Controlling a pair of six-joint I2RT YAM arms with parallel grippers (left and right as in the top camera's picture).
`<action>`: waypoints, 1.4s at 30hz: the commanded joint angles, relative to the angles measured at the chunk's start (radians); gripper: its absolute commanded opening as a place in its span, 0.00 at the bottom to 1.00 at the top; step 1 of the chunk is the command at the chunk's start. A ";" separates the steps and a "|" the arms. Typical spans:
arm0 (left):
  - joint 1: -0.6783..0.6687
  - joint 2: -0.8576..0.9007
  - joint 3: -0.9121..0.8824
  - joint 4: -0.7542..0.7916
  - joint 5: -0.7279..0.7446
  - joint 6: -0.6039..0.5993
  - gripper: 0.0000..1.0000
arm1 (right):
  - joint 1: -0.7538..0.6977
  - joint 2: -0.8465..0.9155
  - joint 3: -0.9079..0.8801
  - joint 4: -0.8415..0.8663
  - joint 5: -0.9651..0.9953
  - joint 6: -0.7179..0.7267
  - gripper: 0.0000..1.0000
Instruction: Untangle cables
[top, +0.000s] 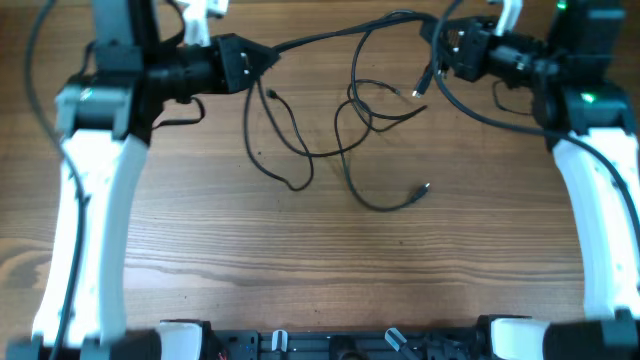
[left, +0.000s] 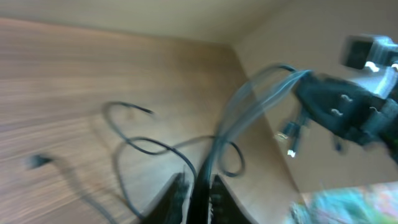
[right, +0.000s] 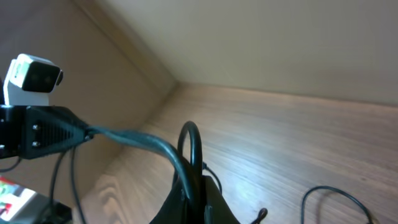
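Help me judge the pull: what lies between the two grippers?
A black cable runs from the left gripper to the right gripper, and both hold it. The overhead view shows it best.

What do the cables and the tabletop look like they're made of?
Cables: probably a rubber or plastic jacket, matte black; they curl in loose loops with no glare.
Tabletop: wood or wood-look laminate, smooth; it shows grain lines, but I cannot tell which.

No lettering, label, brand or number is legible on any surface in the three views.
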 joint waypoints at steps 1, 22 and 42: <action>0.069 -0.121 0.019 -0.043 -0.236 0.000 0.40 | -0.077 -0.086 0.039 0.005 -0.051 0.132 0.04; 0.014 0.068 0.019 -0.278 -0.378 0.003 0.69 | -0.002 0.281 0.137 -0.230 0.315 -0.006 1.00; -0.315 0.507 0.016 -0.037 -0.385 -0.150 0.62 | -0.050 0.229 0.145 -0.552 0.528 -0.134 1.00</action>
